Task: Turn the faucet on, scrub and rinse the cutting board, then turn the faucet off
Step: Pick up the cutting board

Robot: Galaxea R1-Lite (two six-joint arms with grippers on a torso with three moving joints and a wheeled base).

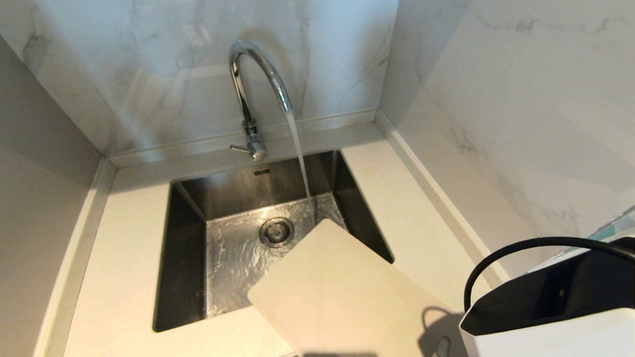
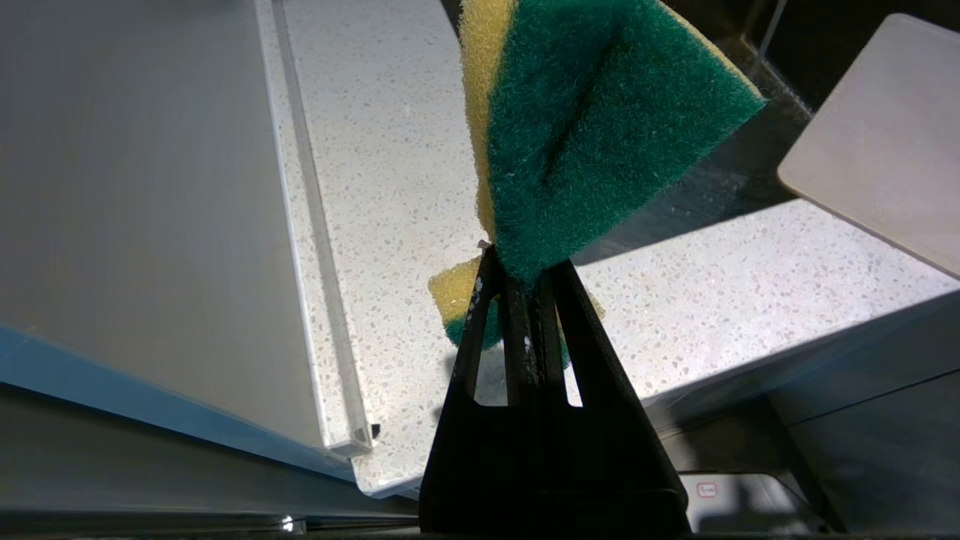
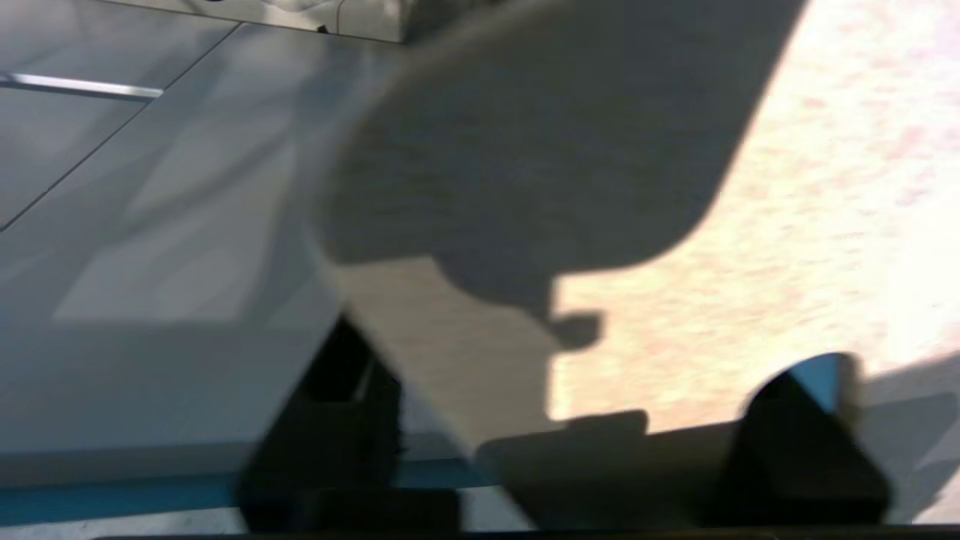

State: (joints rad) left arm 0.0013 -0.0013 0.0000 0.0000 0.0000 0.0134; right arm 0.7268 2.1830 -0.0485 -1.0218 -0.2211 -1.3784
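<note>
Marble-walled sink (image 1: 188,258) (tap running): cutting board (image 1: 337,292) overhangs its corner; left claw (image 2: 525,281) pinches sponge (image 2: 592,127).

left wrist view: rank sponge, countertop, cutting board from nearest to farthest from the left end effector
From the left end effector:
1. sponge: clamped between its fingers, sticking out ahead of the tips.
2. countertop: speckled surface directly beneath and around it.
3. cutting board: farthest, off to the side, past the counter's corner, over the sink.
</note>
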